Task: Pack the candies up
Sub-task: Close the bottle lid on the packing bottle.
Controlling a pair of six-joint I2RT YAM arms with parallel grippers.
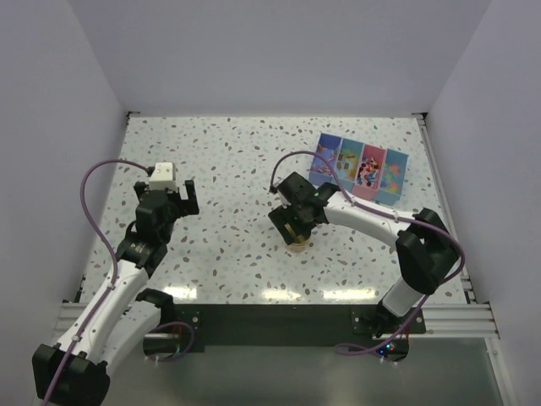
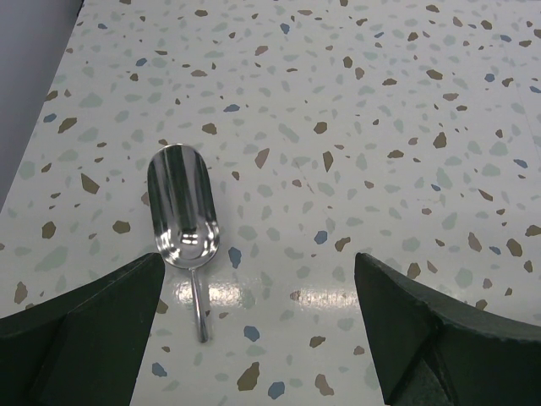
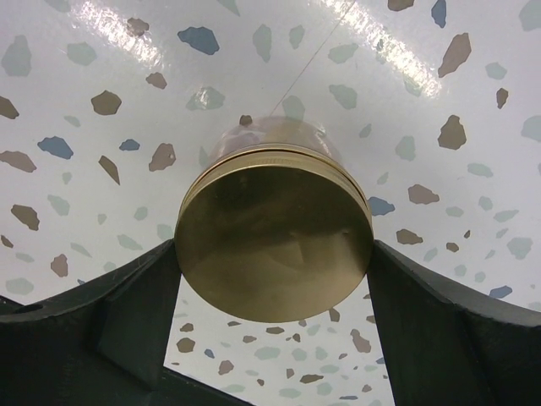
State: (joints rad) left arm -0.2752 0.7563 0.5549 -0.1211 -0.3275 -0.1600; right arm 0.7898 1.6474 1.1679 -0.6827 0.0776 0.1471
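A small clear jar with a gold-tan lid [image 3: 275,233] stands on the speckled table, and it also shows as a tan edge under the right gripper in the top view [image 1: 298,246]. My right gripper [image 3: 275,254] is shut on the lid, one finger pressed against each side. My left gripper [image 2: 259,264] hangs open over bare table at the left [image 1: 180,201], holding nothing. A shiny metal scoop [image 2: 182,207] lies empty on the table just ahead of its left finger [image 2: 101,321]. Candies show in the box at the back right.
A blue and pink box with several compartments [image 1: 359,169] lies at the back right, just beyond the right arm. Walls close the table [image 1: 245,161] on the left, back and right. Purple cables loop beside both arms.
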